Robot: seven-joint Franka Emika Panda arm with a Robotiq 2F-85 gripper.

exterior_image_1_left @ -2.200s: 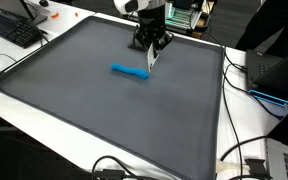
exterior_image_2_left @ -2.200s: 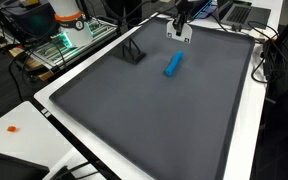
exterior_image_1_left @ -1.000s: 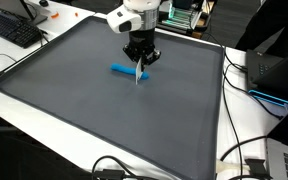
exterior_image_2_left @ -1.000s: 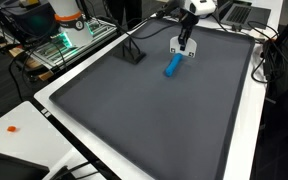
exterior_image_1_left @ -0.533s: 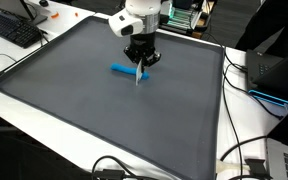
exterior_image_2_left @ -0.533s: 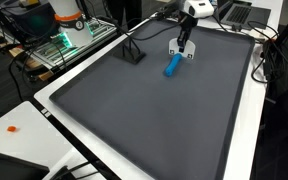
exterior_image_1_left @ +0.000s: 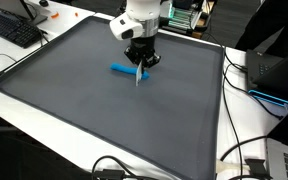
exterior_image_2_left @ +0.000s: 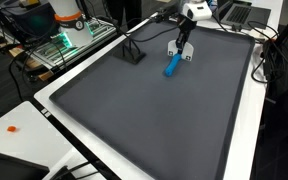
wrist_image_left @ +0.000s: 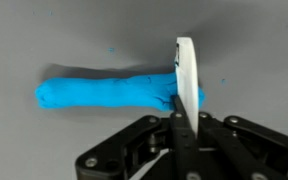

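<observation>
Blue clay roll (wrist_image_left: 109, 93) (exterior_image_1_left: 124, 70) (exterior_image_2_left: 171, 66): slightly lumpy cylinder, lying flat on dark grey mat (exterior_image_1_left: 84, 110), long axis 9-to-3 o'clock in wrist view; thin white blade (wrist_image_left: 186, 70) (exterior_image_1_left: 138, 76) upright on edge, running 12-to-6 o'clock, touching the roll across its 3 o'clock end.

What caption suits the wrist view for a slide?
Shut gripper holds a thin white blade across one end of a blue roll.

Blue roll (wrist_image_left: 104, 93), white blade (wrist_image_left: 186, 68), black claw (wrist_image_left: 180, 120) (mat (wrist_image_left: 74, 35) plain dark grey).
</observation>
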